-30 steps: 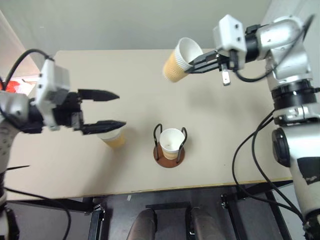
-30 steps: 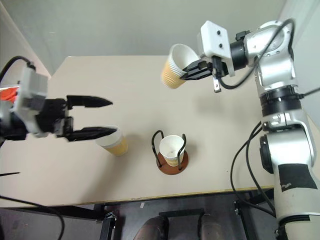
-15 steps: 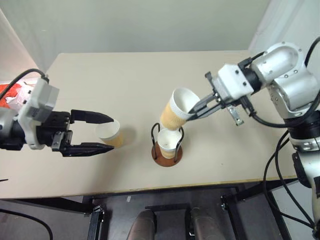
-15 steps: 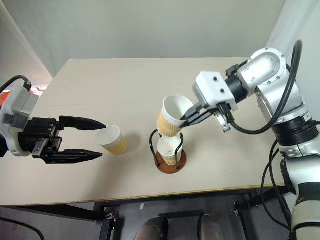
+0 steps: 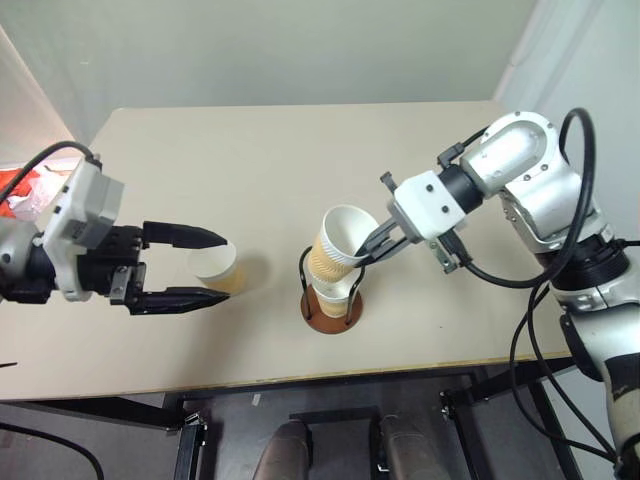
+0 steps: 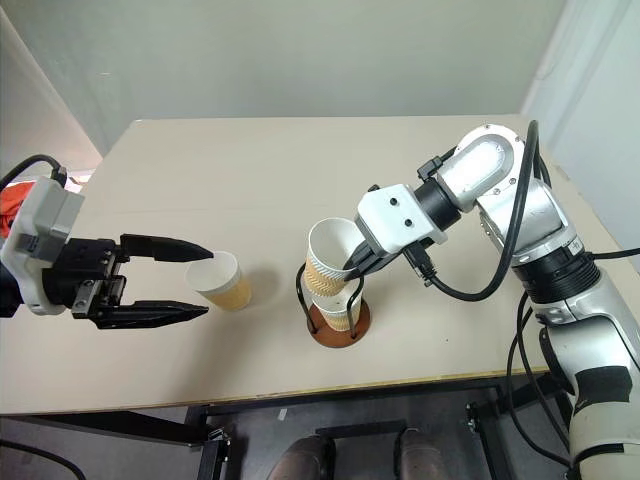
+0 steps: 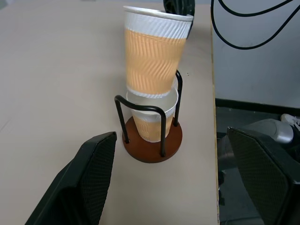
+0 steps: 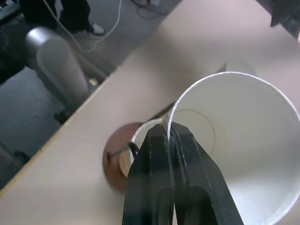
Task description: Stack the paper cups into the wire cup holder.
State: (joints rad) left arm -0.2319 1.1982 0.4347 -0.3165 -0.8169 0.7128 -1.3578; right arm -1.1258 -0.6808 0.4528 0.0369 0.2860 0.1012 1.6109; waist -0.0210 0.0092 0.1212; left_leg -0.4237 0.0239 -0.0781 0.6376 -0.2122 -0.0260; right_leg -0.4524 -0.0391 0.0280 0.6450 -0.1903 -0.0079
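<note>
A paper cup (image 5: 332,298) stands in the wire cup holder (image 5: 330,320) near the table's front edge. My right gripper (image 5: 372,243) is shut on the rim of a second cup (image 5: 335,245), which tilts slightly with its bottom set into the lower cup's mouth. In the right wrist view the shut fingers (image 8: 168,154) pinch that white rim. A third cup (image 5: 218,268) stands upright on the table to the left of the holder. My left gripper (image 5: 226,267) is open, and this cup shows between its fingertips; I cannot tell whether the fingers are level with it or above it.
The beige table (image 5: 250,160) has bare room behind the holder and to its right. A red object (image 5: 20,190) lies past the table's left edge. Black cables (image 5: 520,330) hang by my right arm. The front edge is close to the holder.
My right gripper has brought its cup down and nearer, from high above the table's back to the holder, where its bottom now enters the lower cup. The left gripper has moved a little toward the table's front edge.
</note>
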